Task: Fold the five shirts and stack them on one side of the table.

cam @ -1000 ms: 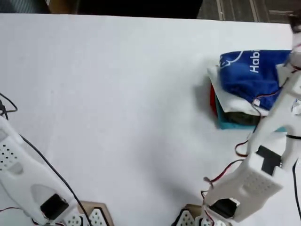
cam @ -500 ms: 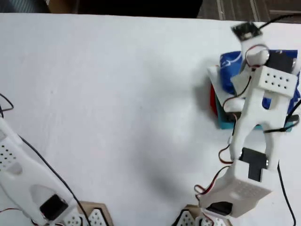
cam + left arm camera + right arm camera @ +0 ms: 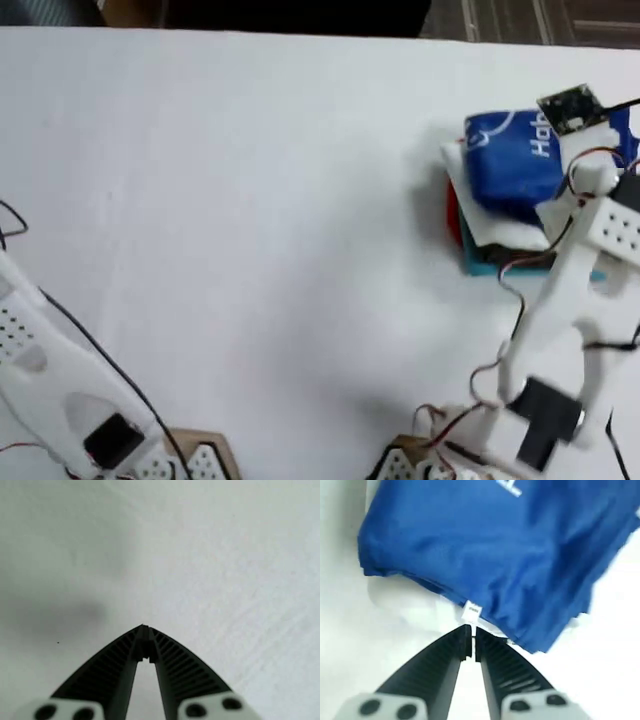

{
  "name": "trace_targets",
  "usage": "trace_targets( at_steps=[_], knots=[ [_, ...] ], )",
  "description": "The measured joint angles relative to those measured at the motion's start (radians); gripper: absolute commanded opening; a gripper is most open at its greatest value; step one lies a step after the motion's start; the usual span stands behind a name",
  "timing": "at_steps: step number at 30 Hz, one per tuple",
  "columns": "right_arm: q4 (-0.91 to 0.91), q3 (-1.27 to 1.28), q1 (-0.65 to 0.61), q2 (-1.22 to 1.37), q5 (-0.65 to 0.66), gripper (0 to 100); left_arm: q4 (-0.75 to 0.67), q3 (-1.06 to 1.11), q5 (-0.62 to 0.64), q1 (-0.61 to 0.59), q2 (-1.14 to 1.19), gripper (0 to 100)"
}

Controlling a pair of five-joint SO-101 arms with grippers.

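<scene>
**Stack.** The folded shirts lie in one pile at the right side of the table [image 3: 250, 200], whose surface is a plain white matte sheet.
- The blue shirt [image 3: 510, 165] is on top. It is a soft knit with rounded, slightly puffed fold edges and white print.
- The white shirt [image 3: 490, 228] lies under it and sticks out as a flat border.
- The red shirt [image 3: 453, 215] shows as a thin edge on the pile's inner side.
- The teal shirt [image 3: 490, 265] is at the bottom.

Five layers can be told apart by colour (the fifth, a dark olive-brown one, shows between the white and the teal).

In the right wrist view the blue shirt [image 3: 485, 545] shows shallow creases. A small white tag [image 3: 471, 612] sits at its hem, over the white shirt [image 3: 410, 605].

**Right arm.** The right arm [image 3: 590, 250], made of white plastic with red and black wires, extends from its base at the near edge up over the stack. The right gripper [image 3: 470, 632] has black, ribbed, wedge-shaped fingers [image 3: 440, 665]. They are pressed together tip to tip just beside the tag, with no cloth seen between them.

**Left arm.** The left arm [image 3: 60, 390] lies low at the near left corner, well apart from the pile. The left gripper [image 3: 144, 632] is pressed together over bare table.
</scene>
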Motion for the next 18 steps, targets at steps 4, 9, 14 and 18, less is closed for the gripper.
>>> trace_targets(
  at_steps=[4, 9, 14, 18],
  knots=[
    [-0.101, 0.066, 0.000, -0.112, -0.035, 2.0, 0.000, 0.000, 0.000, 0.000, 0.000, 3],
    [-0.265, 0.252, 0.000, -0.121, -0.150, 2.1, 0.000, 0.000, 0.000, 0.000, 0.000, 3],
    [-0.261, 0.420, -0.026, -0.138, -0.272, 2.1, 0.000, 0.034, -0.091, 0.052, -0.130, 3],
    [-0.209, 0.540, -0.112, -0.315, -0.331, 2.1, 0.002, 0.192, -0.176, 0.173, -0.405, 3]
  ],
)
